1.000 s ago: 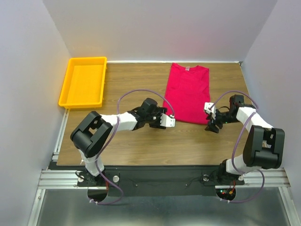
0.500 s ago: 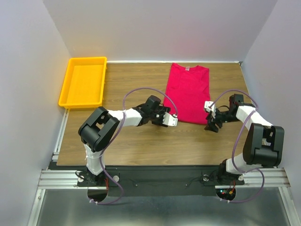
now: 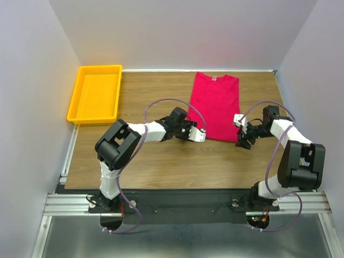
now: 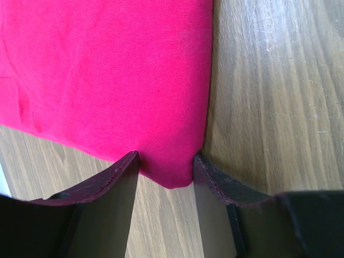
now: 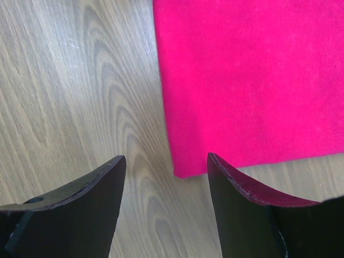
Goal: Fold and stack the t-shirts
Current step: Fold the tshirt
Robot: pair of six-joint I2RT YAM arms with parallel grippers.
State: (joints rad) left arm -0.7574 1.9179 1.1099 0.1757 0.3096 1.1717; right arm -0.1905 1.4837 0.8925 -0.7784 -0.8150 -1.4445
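Crimson t-shirt (image 3: 214, 107) runs lengthwise ahead, near corners sitting between the parted jaws of left pincer (image 4: 166, 159) and right pincer (image 5: 165, 157) alike.

No text, brand or number can be read in any of the views. The t-shirt (image 3: 214, 107) has a small white label (image 3: 214, 78) at its neck, but it is too small to read what stands on it.
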